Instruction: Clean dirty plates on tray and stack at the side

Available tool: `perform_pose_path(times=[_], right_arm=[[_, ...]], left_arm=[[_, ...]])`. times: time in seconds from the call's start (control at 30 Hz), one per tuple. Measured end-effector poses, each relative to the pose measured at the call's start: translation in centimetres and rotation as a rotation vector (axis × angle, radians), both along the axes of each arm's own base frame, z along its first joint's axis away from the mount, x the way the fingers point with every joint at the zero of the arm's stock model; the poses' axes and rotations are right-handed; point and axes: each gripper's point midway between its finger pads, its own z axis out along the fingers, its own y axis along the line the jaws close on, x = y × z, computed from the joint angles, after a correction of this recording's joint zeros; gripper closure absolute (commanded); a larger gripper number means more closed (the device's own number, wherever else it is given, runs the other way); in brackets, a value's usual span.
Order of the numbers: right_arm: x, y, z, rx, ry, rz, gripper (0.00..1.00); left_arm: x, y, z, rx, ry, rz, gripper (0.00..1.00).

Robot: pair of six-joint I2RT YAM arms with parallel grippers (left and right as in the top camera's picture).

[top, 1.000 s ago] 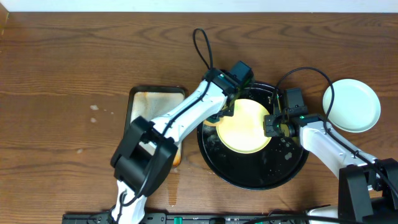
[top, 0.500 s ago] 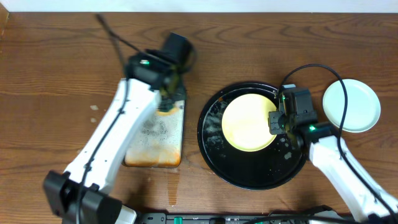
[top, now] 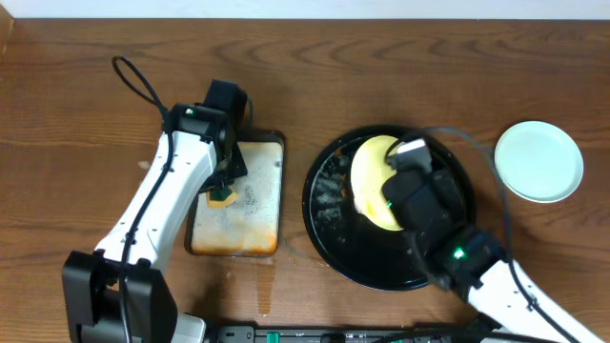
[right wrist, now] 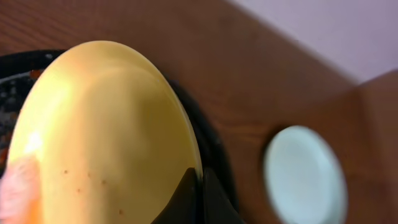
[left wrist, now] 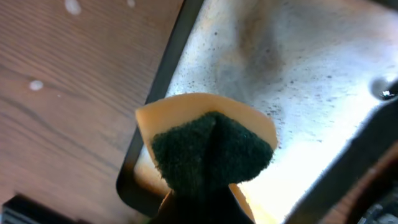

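Overhead, one yellow plate tilts over the black tray, right hand clamped on its rim; one mint plate rests right on the table. Left wrist: left hand pinching one sponge. Right wrist: yellow plate orange-speckled

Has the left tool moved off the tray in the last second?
Yes. The left tool, shut on the sponge, went left from the black tray to the metal pan.
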Motion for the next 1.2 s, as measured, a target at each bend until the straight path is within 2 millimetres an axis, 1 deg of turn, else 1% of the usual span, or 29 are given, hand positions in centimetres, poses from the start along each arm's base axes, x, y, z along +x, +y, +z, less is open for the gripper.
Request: perform_pose_path(times=[0.1,0.2,0.37,0.53,0.8,1.2], right_arm=[[-0.5,0.9,1.2,-0.081,-0.055,0.026,0.99],[-1.1,1.5,2.3,-0.157,-0.111,0.041,0.99],[-1.6,1.7,4.2,-0.262,-0.187,0.032,0.99],[-2.0,1.8,5.5,-0.353,-0.232,0.028,0.99],[-2.4,1.9,6.2,-0.419,-0.25,0.032,0.99],[-2.4,1.8,6.4,-0.428,-0.253,0.027,0.99]], left_arm=[[-0.1,-0.2,-0.7,-0.015,0.006,-0.012,0.91],[-0.1,-0.4,-0.8,-0.026,0.007,-0.024,0.88],[0.1,-0.5,-0.8,-0.032,0.001,-0.029,0.87],[0.3,-0.6,-0.8,-0.034,-0.008,-0.031,0.87],[0.3,-0.6,-0.8,-0.034,-0.009,-0.031,0.86],[0.3,-0.6,-0.8,-0.034,-0.009,-0.031,0.85]])
